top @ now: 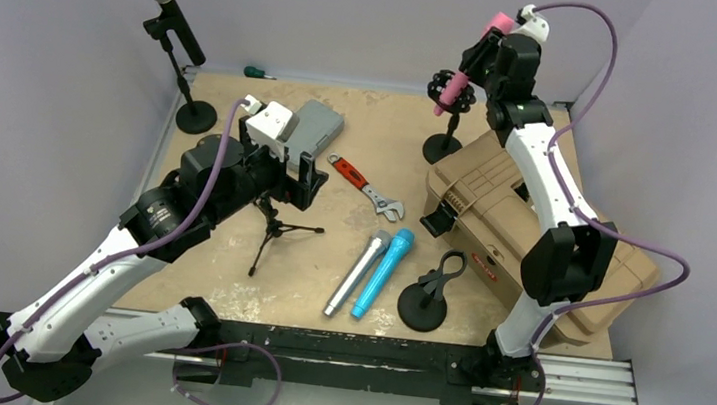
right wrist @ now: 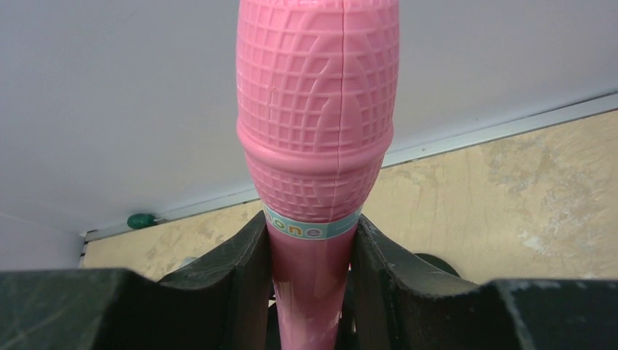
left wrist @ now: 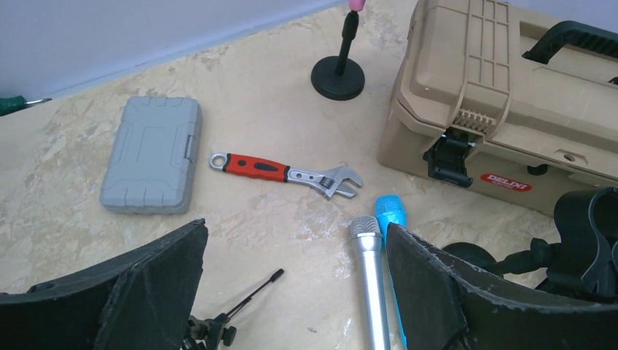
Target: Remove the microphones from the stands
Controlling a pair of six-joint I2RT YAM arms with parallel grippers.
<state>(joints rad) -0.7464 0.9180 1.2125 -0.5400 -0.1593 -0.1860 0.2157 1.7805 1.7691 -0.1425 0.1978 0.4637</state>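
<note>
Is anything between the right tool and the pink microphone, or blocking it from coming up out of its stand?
Nothing visible. The right tool is shut on the pink microphone just below its head. Only the stand's black clip rings its lower end; the space above looks free.

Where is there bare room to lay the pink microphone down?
Widest bare patch: back centre, between the grey plastic case, the red-handled wrench and the pink microphone's round stand base. A smaller one lies near the front edge, left of the silver microphone. Crowded: front right, with it, the blue microphone, the empty black stand and the tan toolbox.
</note>
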